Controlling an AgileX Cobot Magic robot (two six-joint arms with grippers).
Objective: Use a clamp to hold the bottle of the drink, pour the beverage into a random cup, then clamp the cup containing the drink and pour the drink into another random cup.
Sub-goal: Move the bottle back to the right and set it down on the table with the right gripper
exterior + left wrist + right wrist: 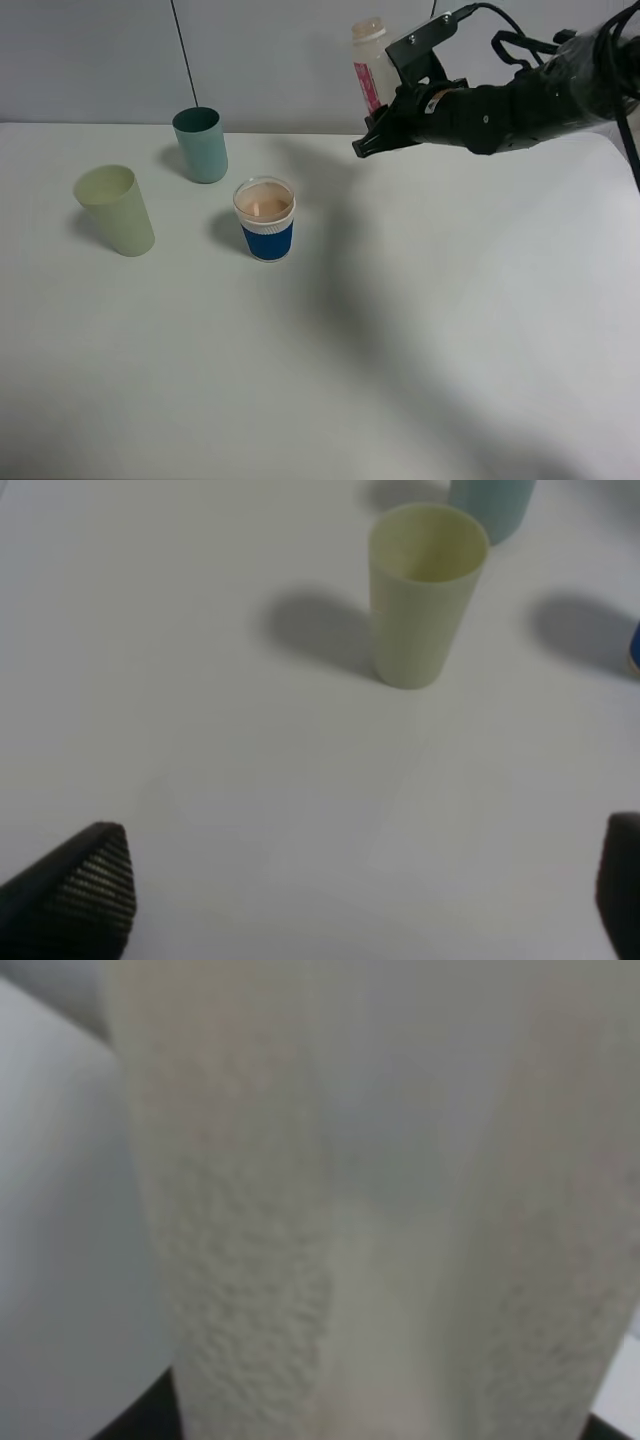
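Table (420,340): appearing smooth, matt white.
Yellow-green tumbler (115,212): showing matt, opaque plastic.
Blue-sleeved cup (267,224): showing clear plastic above a ribbed sleeve.
Bottle (370,50): appearing as translucent plastic.
Left gripper fingertips (85,890): showing a black, finely ribbed texture.
Right arm wrap (570,80): glinting glossy black.

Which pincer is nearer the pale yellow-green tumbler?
Left. The left pincer faces the tumbler, open toward it; the right pincer hangs across the table by the bottle.
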